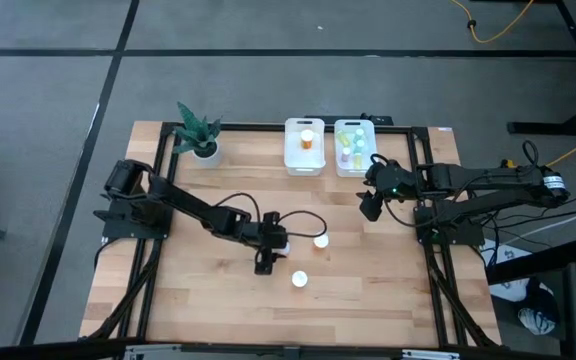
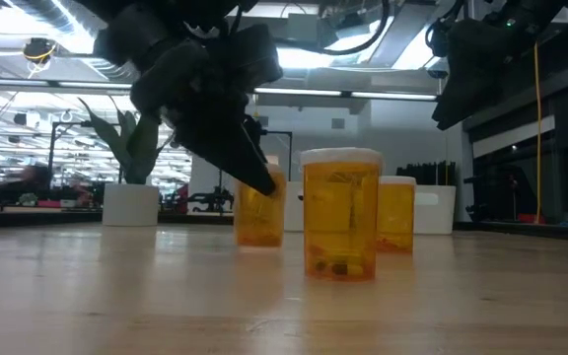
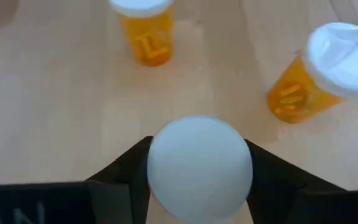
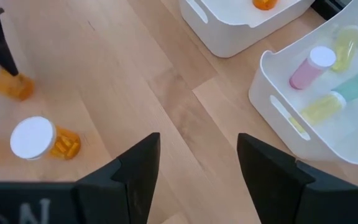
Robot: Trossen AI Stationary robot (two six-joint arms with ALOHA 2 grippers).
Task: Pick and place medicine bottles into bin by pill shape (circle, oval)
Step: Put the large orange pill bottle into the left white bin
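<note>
Left wrist view: my left gripper (image 3: pixel 199 171) is clamped on the white cap of one orange bottle (image 3: pixel 199 167), mid-table, well in front of the two white bins.

- Loose, still to sort: second orange bottle (image 1: pixel 321 241) just beside the held one on the bin side; third orange bottle (image 1: pixel 299 279) just beyond it, away from the bins.
- Done: left bin (image 1: pixel 304 163) holds one orange bottle; right bin (image 1: pixel 354 168) holds several pastel bottles (image 4: pixel 312 67).
- Right gripper (image 4: pixel 197 163): fingers about half open, empty, hovering just in front of the right bin.
- Potted plant (image 1: pixel 200 133): beside the left bin, clear of my path, I judge.

I reckon roughly two thirds sorted.
</note>
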